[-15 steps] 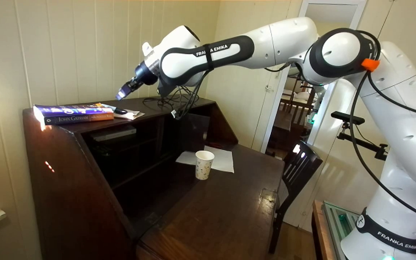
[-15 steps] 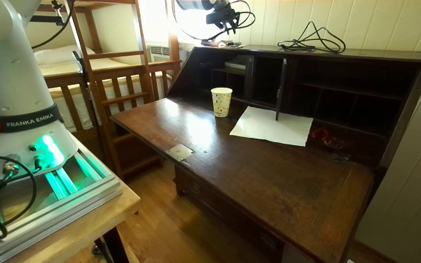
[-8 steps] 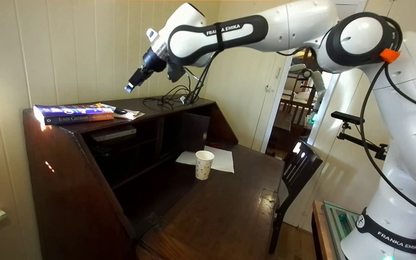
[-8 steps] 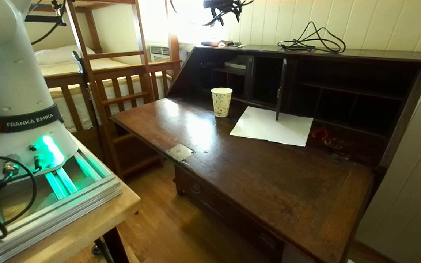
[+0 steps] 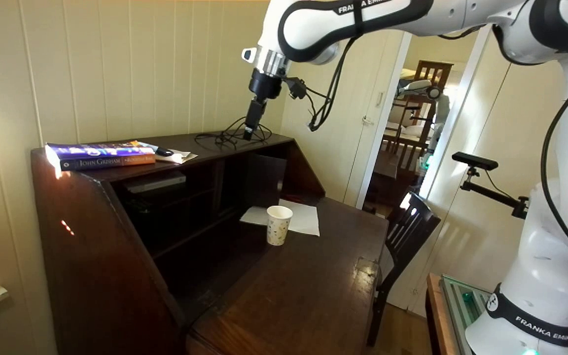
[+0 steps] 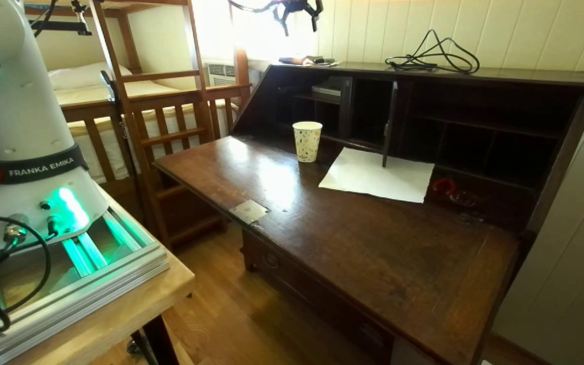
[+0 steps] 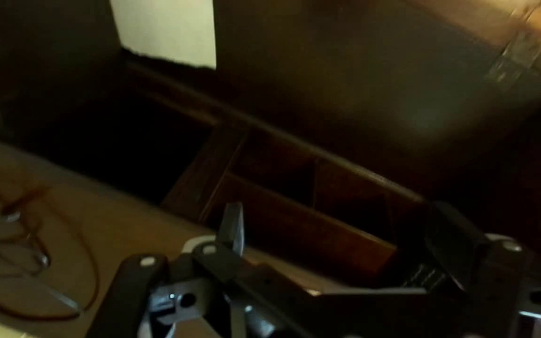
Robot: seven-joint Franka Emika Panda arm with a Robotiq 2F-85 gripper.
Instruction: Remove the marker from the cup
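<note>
The fingers (image 7: 234, 230) are released, spread apart, and positioned higher than the cup (image 5: 278, 229). The cup stands upright on the counter (image 5: 303, 286); the paper sheet (image 6: 360, 172) lies just beside it. The dark-capped marker (image 5: 163, 152) lies on the upper ledge (image 5: 207, 152), well apart from the cup.

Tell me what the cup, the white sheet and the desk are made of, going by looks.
Cup: probably paper, perhaps coated; tapered and speckle-printed, with a pale rim.
White sheet: likely paper, matte; thin, flat, with a ragged edge.
Desk: seemingly wood, dark and varnished-looking; grain shows and the top throws back glare.
</note>
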